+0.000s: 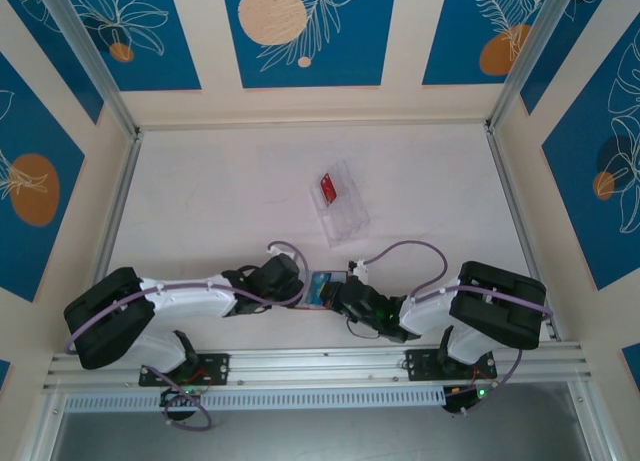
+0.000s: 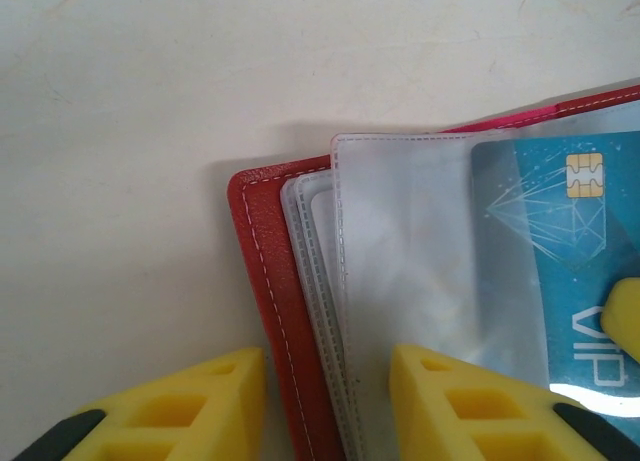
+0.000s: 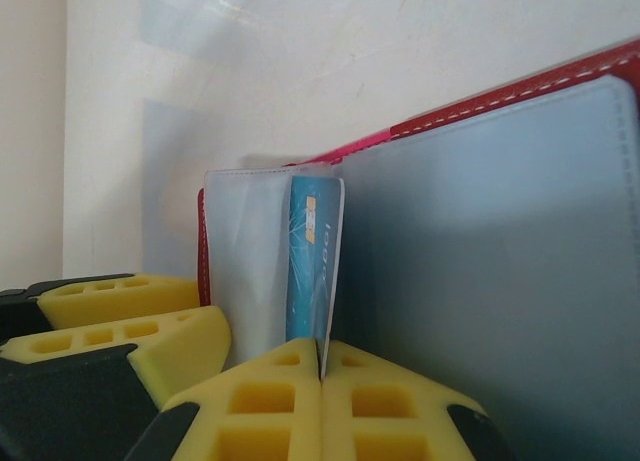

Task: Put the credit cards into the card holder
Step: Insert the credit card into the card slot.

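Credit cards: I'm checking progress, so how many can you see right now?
2. A red card lies in the clear tray; a blue card sits among the clear sleeves of the card holder, pinched by the right fingers. Others may be hidden.

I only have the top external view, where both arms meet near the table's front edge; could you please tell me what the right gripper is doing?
Observer: The right gripper is shut on the edge of a blue card.
Operator: Thank you; is that card stowed yet?
Observer: Part of it shows through a clear sleeve of the open red card holder.
Operator: And the left gripper?
Observer: The left gripper is open, its fingers astride the holder's stitched edge.
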Controlling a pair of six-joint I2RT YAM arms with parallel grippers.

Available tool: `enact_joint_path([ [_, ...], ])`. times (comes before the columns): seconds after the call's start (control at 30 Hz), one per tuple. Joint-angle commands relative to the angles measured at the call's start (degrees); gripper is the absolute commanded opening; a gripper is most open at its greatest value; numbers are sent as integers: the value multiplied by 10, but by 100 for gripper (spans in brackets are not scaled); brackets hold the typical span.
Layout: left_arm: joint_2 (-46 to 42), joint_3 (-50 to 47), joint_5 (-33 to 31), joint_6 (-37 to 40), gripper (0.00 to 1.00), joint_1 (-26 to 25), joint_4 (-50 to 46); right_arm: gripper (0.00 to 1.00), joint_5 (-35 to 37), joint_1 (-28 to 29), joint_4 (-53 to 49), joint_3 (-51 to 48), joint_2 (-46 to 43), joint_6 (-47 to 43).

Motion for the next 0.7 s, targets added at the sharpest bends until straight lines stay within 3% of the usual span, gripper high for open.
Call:
enact_joint_path([
  [0.0,9,-26,-5,3,37,-6,-101,0,-16,1,-103,-5,17,-12],
  [0.67,8,-24,-12,5,38,-6,-108,0,-51,-9,-197,25,16,-20],
])
